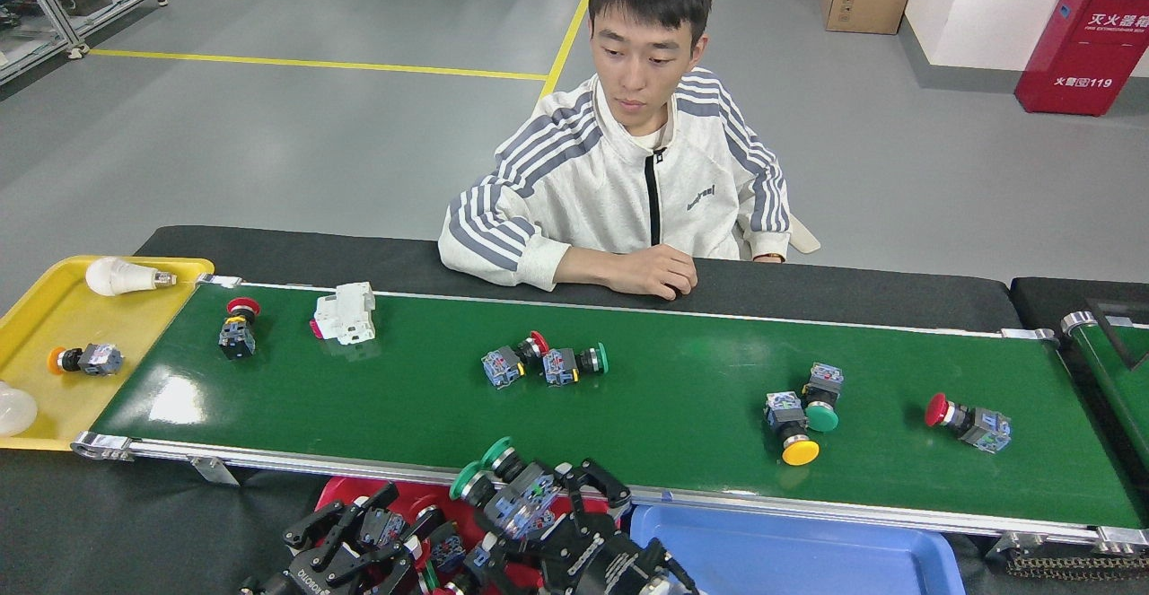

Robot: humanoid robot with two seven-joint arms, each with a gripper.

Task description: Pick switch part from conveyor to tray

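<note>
Conveyor [682,398]: one long glossy green belt with silver rails, running left to right across the head view; a second, shorter green belt [1118,371] shows at the right edge. Person [628,182]: one, in a white striped jacket, seated behind the belt with forearms on the black table edge. Trays — three: a yellow tray [54,326] at the belt's left end, a blue tray [808,559] below the near rail, a red tray [346,492] left of it, mostly hidden by the grippers. Right gripper [539,510]: over the red tray at the near rail, jaws open, letting go of a pair of green-capped switch parts [507,487], their long axes tilted, caps pointing up-left toward the belt. Left gripper [377,532]: beside it, lower left, fingers around a small grey-blue switch body [388,525]; whether they grip it I cannot tell. Switch parts lying on the belt — six: one red-capped [237,330] far left, cap toward the far rail; a red [513,359] and green [574,363] pair mid-belt, axes roughly along the belt, caps right; a green [819,396] and yellow [790,433] pair touching, caps toward the near rail; one red [968,417] at right, cap pointing left. White breaker block [344,314]: one, far left. On the yellow tray: one orange-capped switch [85,360], two bulbs [121,275].
</note>
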